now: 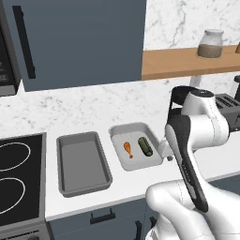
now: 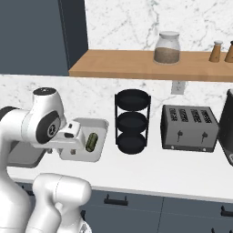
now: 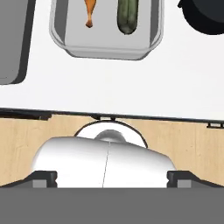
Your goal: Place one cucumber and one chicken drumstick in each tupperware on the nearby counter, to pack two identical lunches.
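The gripper (image 3: 112, 175) is standing fully open and is holding nothing; its two dark fingertips (image 3: 43, 178) are showing at the lower corners of the hand view, well apart from each other. The hand is looking down past the counter edge, so the food is lying well ahead of the fingers, beyond a bare strip of white counter (image 3: 109, 87).

The right tupperware (image 1: 154, 161) is already carrying one cucumber (image 1: 145, 146) and one chicken drumstick (image 1: 128, 149), side by side and not touching. In the hand view the cucumber (image 3: 127, 17) is sitting ahead and slightly right of the fingers' midline, with its long axis running straight away from them. The chicken drumstick (image 3: 89, 13) is lying ahead and slightly left, its axis parallel to the cucumber's and its thin bone tip pointing back toward the fingers.

The left tupperware (image 1: 61, 164) is lying empty, ahead and far to the left of the fingers. Judgement: one lunch is looking packed; the second still needs both foods, and no second cucumber or drumstick can be made out here.
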Controlling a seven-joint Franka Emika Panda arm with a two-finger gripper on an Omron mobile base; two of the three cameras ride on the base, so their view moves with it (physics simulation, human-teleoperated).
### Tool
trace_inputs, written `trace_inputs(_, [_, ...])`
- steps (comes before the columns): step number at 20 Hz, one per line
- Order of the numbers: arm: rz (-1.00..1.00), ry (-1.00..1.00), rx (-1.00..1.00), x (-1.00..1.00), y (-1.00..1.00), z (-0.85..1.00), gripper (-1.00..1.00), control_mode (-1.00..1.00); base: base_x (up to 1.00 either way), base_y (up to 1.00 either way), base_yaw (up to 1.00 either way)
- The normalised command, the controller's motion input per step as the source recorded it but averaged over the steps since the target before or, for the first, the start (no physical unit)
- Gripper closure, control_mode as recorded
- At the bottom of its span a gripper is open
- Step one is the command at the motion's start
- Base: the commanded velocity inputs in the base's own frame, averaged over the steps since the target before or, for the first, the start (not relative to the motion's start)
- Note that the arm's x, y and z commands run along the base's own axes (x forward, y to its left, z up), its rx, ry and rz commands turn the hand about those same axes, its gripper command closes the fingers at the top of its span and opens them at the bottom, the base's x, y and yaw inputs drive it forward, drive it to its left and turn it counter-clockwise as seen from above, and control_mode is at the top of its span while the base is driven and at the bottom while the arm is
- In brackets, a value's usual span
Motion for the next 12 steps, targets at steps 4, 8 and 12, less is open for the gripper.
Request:
trace_inputs(4, [0.0, 0.0, 0.0, 0.0, 0.0, 0.0, -1.0, -1.0, 0.0, 0.0, 0.0])
trace_inputs(8, [0.0, 0.0, 0.0, -0.01, 0.0, 0.0, -1.0, 1.0, -0.24, -0.09, -0.02])
trace_inputs(12, [0.0, 0.0, 0.0, 0.0, 0.0, 0.0, -1.0, 1.0, -0.9, -0.72, -0.23])
